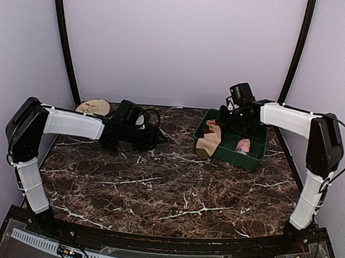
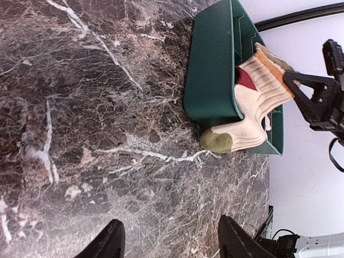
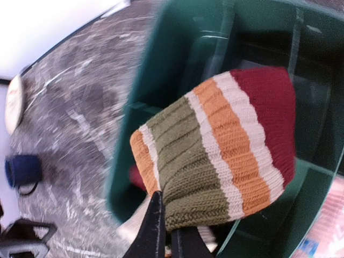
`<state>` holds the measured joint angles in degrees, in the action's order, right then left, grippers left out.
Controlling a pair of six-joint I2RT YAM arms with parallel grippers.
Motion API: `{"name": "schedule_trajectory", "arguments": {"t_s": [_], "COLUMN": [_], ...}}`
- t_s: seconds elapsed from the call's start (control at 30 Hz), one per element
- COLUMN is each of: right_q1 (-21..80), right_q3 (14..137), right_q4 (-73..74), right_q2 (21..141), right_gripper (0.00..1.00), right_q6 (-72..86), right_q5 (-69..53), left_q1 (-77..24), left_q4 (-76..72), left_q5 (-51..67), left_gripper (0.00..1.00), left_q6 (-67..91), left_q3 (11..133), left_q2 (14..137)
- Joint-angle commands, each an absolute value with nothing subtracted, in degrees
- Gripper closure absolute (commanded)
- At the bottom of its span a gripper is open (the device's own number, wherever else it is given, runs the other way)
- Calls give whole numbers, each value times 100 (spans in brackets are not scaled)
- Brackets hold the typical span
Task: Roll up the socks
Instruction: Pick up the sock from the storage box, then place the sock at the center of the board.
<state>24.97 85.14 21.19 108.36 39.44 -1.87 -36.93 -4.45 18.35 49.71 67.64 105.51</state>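
Now: right gripper (image 3: 167, 217) clamped on cuff of tan knitted striped sock (image 3: 215, 161).
Sock drapes over wall of green plastic tray (image 2: 209, 70); left gripper (image 2: 171, 242), jaws apart, sits well away.

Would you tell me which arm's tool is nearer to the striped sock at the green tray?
Right: the right tool is shut on the cuff of the striped sock above the green tray, while the left tool hangs open over the table, well off to the tray's left.
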Motion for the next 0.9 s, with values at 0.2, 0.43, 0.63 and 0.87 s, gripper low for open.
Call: {"name": "schedule_trajectory", "arguments": {"t_s": [0.2,0.43,0.63,0.87], "right_q1": [3927,5206,6002,6262], "right_q3": [8355,8298,8300,7301], "right_q4": [2439,1989,1494,157], "right_q2": [9184,9011,9332,9309], "right_gripper": [100,100,100,100], "right_q6": [3551,4206,4696,5501], "right_q5": [-314,-479,-805,-1072], "left_q1": [-3715,-3721,-3726,-3727], "left_q4": [153,686,1457,2048], "left_q5": [1144,348,-334,-753], "left_gripper": [37,36,35,34], "left_q6": [5275,5610,5696,5788], "left_q3": [5651,4899,4653,4489], "left_q2": [8461,6980,5898,5171]}}
